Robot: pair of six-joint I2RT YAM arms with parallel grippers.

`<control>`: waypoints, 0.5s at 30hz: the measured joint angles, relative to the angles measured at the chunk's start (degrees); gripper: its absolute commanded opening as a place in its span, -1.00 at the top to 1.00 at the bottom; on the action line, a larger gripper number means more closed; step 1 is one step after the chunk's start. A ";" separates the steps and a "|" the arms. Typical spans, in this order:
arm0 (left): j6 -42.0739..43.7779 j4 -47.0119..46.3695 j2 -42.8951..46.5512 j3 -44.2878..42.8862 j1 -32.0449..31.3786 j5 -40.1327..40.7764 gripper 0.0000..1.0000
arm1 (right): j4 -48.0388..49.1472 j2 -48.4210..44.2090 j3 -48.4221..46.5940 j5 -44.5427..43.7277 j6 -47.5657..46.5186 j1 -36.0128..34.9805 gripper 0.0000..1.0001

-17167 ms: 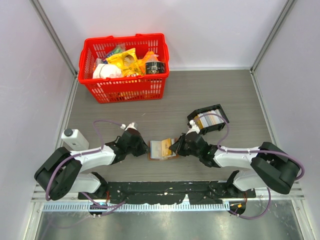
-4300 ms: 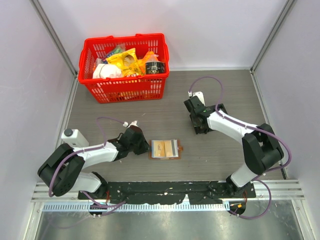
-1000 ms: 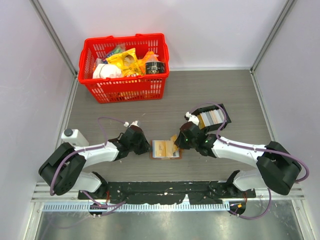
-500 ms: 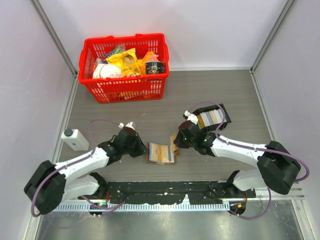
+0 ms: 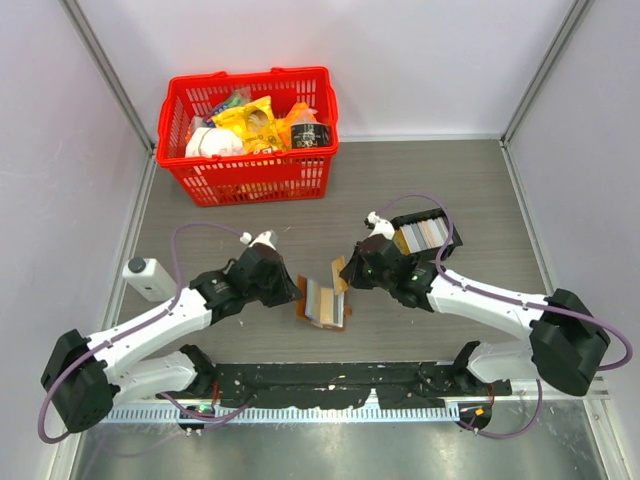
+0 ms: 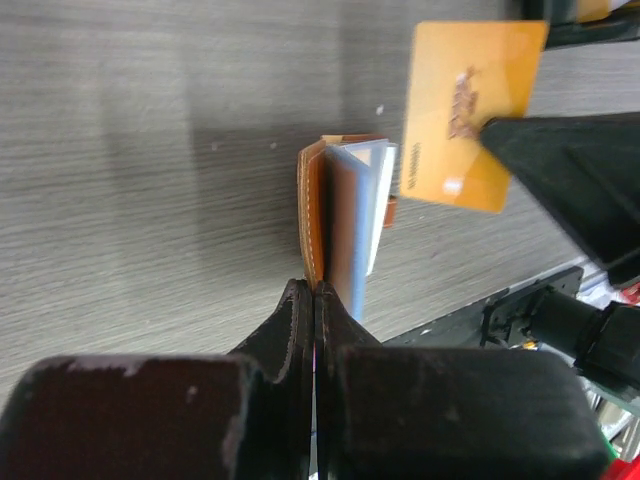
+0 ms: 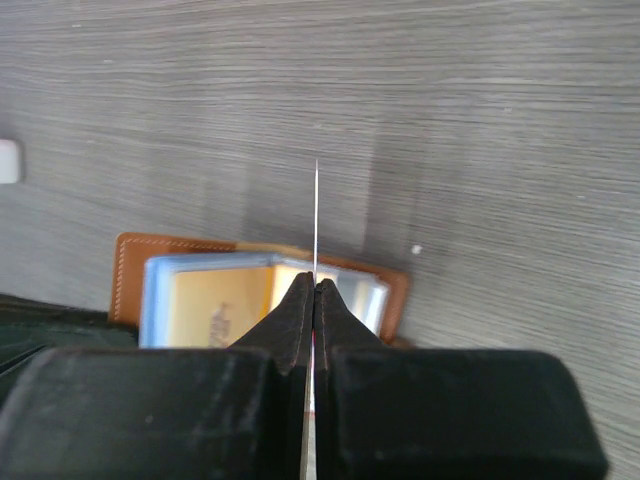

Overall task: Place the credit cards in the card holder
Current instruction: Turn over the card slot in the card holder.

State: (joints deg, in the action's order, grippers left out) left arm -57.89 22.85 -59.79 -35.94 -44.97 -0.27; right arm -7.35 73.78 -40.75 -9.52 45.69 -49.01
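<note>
Grey wood-grain table, pale walls around you. Your left gripper pinched tight on card holder, edge lifted, holder tilted, pockets showing. Your right gripper clamped on yellow-orange card, held edge-on just above holder. Remaining cards stand in black tray beyond right wrist. Red basket at back, well apart.
</note>
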 measured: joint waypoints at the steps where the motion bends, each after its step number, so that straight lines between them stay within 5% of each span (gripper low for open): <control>1: 0.04 0.87 -0.24 -1.75 -0.63 1.11 1.00 | 0.04 -0.44 -0.35 0.00 0.17 -0.39 0.98; 15: -2.25 4.63 -3.08 -1.84 -2.64 8.87 1.00 | 1.55 -3.26 -2.10 -10.51 5.57 -9.86 0.98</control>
State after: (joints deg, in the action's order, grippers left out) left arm -60.14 27.49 -62.87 -37.78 -47.62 8.60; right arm -5.80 70.52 -42.85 -20.03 51.27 -58.87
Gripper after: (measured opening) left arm 0.010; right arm 0.031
